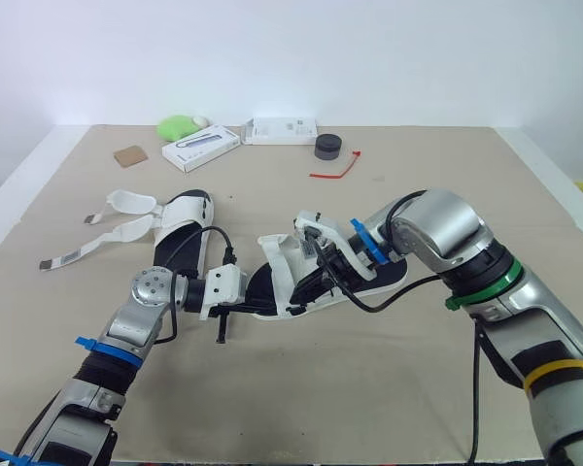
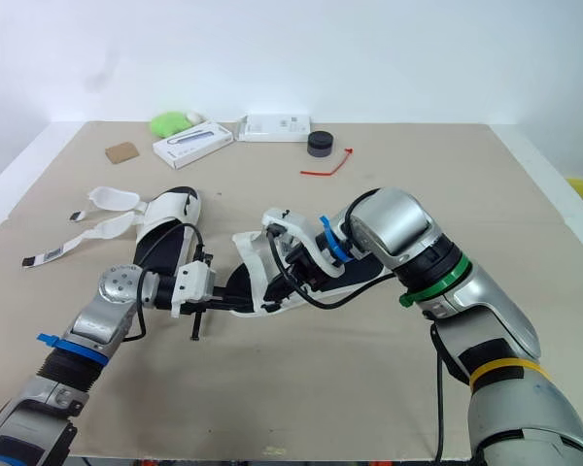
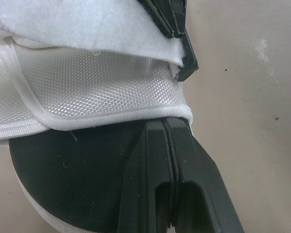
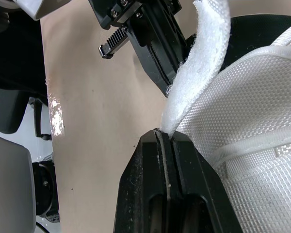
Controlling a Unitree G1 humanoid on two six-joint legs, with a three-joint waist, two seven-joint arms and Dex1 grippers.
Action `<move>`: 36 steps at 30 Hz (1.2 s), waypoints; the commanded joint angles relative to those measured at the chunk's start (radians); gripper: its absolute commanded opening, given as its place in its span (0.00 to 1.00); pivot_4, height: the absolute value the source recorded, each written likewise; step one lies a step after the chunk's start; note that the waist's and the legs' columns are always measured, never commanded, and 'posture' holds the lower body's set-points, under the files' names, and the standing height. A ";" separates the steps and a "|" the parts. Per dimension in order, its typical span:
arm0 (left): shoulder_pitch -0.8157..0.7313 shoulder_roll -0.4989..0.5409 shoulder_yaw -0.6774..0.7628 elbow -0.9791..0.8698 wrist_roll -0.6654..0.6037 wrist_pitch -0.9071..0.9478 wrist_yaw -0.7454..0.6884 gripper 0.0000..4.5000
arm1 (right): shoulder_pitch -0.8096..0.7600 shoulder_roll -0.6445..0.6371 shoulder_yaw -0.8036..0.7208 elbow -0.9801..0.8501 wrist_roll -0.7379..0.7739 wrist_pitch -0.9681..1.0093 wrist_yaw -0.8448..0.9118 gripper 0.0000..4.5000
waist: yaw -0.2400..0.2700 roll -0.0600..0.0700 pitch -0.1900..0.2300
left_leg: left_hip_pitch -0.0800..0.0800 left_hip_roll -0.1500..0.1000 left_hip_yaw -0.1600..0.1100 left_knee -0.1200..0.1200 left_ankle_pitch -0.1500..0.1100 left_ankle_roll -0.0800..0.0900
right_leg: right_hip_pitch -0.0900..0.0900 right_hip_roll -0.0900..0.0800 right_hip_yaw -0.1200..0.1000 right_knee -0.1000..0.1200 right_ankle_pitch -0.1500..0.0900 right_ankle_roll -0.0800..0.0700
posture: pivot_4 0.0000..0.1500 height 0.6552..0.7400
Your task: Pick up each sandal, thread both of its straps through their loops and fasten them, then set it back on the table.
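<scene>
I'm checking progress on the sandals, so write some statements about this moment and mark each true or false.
1. The left gripper and the right gripper hold the same sandal. True.
2. The right gripper pinches a white strap. True.
3. The second sandal is fastened. False: its straps lie spread open on the table.
4. The red tie lies between the two sandals. False: it lies at the far side, beside a black round object.
</scene>
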 commanded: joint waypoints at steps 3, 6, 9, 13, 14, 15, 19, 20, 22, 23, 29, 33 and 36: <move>0.030 0.004 -0.060 0.032 0.042 0.014 -0.021 0.00 | 0.020 -0.028 -0.002 -0.028 0.007 -0.006 -0.008 0.60 | 0.000 0.000 0.000 | 0.000 0.000 0.000 0.000 0.000 0.000 | 0.000 0.000 0.000 0.000 0.000 0.000 | 1.00 1.00; 0.030 0.003 -0.062 0.032 0.042 0.014 -0.022 0.00 | 0.026 -0.034 -0.018 -0.031 0.002 -0.033 -0.014 0.84 | 0.000 0.000 0.000 | 0.000 -0.001 0.000 0.000 0.000 0.000 | 0.000 0.000 0.000 0.000 0.000 0.000 | 1.00 1.00; 0.033 0.005 -0.063 0.027 0.042 0.015 -0.023 0.00 | 0.030 -0.075 -0.074 -0.076 0.041 -0.025 0.003 0.98 | 0.000 0.000 0.000 | 0.000 -0.001 -0.001 0.000 0.000 0.000 | 0.001 -0.001 -0.001 0.000 0.000 0.001 | 1.00 1.00; 0.040 0.014 -0.060 0.019 0.038 0.018 -0.024 0.00 | 0.110 -0.181 -0.171 -0.223 0.118 -0.022 0.024 0.98 | 0.004 0.000 0.000 | -0.001 -0.003 -0.004 0.000 0.000 0.000 | 0.001 -0.003 -0.003 0.000 -0.002 0.002 | 1.00 1.00; 0.041 0.018 -0.059 0.019 0.037 0.018 -0.026 0.00 | 0.140 -0.198 -0.194 -0.256 0.133 -0.023 0.017 0.98 | 0.003 0.000 -0.001 | -0.001 -0.003 -0.005 0.000 0.000 0.001 | 0.001 -0.003 -0.003 -0.001 -0.002 0.003 | 1.00 1.00; 0.042 0.020 -0.058 0.019 0.036 0.017 -0.028 0.00 | 0.168 -0.209 -0.218 -0.286 0.153 -0.011 0.008 0.98 | 0.002 0.000 -0.001 | -0.001 -0.003 -0.005 0.000 -0.001 0.001 | 0.002 -0.004 -0.003 -0.001 -0.003 0.003 | 1.00 1.00; 0.040 0.029 -0.057 0.022 0.032 0.019 -0.036 0.00 | 0.286 -0.176 -0.312 -0.379 0.240 0.094 -0.067 0.98 | 0.000 0.000 -0.001 | 0.000 -0.003 -0.007 0.000 -0.001 0.001 | 0.003 -0.005 -0.005 -0.001 -0.004 0.002 | 1.00 1.00; 0.038 0.030 -0.057 0.022 0.032 0.020 -0.037 0.00 | 0.311 -0.156 -0.325 -0.391 0.248 0.105 -0.093 0.98 | -0.001 0.000 -0.001 | 0.000 -0.003 -0.007 0.000 -0.001 0.001 | 0.003 -0.005 -0.004 0.000 -0.003 0.002 | 1.00 1.00; 0.034 0.031 -0.059 0.018 0.030 0.025 -0.039 0.00 | 0.338 -0.082 -0.372 -0.369 0.257 0.154 -0.162 0.98 | -0.002 0.000 -0.001 | 0.001 -0.003 -0.007 0.000 0.000 0.001 | 0.003 -0.005 -0.004 0.001 -0.003 0.002 | 1.00 1.00; 0.032 0.031 -0.059 0.017 0.029 0.027 -0.039 0.00 | 0.344 -0.049 -0.393 -0.352 0.260 0.177 -0.190 0.98 | -0.003 0.000 -0.001 | 0.002 -0.002 -0.007 0.000 0.000 0.000 | 0.004 -0.004 -0.004 0.001 -0.003 0.001 | 1.00 1.00; 0.037 0.038 -0.059 0.009 0.026 0.031 -0.042 0.00 | 0.347 0.066 -0.480 -0.257 0.276 0.243 -0.322 0.98 | -0.003 0.000 -0.001 | 0.006 -0.001 -0.009 0.000 0.000 0.001 | 0.009 0.000 -0.006 0.000 -0.003 0.001 | 1.00 1.00; 0.045 0.040 -0.058 -0.001 0.025 0.037 -0.040 0.00 | 0.351 0.060 -0.482 -0.242 0.304 0.243 -0.358 0.98 | -0.003 0.000 -0.001 | 0.006 -0.001 -0.009 0.000 0.000 0.001 | 0.009 0.000 -0.006 0.000 -0.003 0.001 | 1.00 1.00; 0.044 0.040 -0.057 0.000 0.025 0.038 -0.039 0.00 | 0.349 0.056 -0.477 -0.229 0.312 0.243 -0.380 0.98 | -0.003 0.000 -0.001 | 0.006 -0.001 -0.009 0.000 0.000 0.002 | 0.009 0.000 -0.006 0.000 -0.003 0.000 | 1.00 1.00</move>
